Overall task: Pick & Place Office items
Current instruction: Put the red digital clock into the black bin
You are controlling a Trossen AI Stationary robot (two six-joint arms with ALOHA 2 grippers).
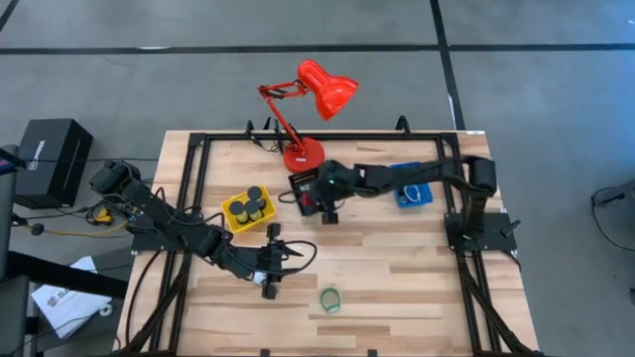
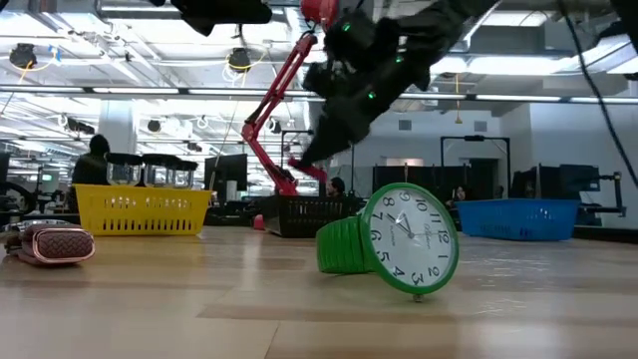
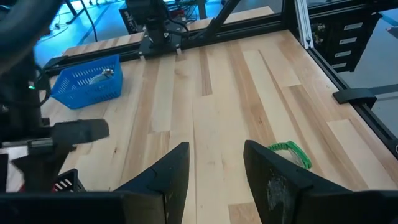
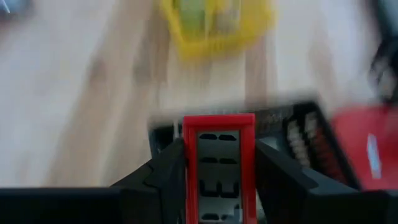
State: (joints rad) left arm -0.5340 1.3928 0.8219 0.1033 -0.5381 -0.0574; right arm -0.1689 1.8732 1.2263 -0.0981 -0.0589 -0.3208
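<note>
wood table w/ trays, lamp; lab room seen behind.
red piece is clamped by right gripper over black tray; left gripper is held apart, empty; wrist pic blurred.

High cam is looking straight down, low cam is peeking level across the tabletop, both catching the green watch; wrist cams are hugging close.

table: light wooden slats
centre-left: yellow tray
right: blue tray
top-centre: red lamp
bottom-centre: green watch
</note>
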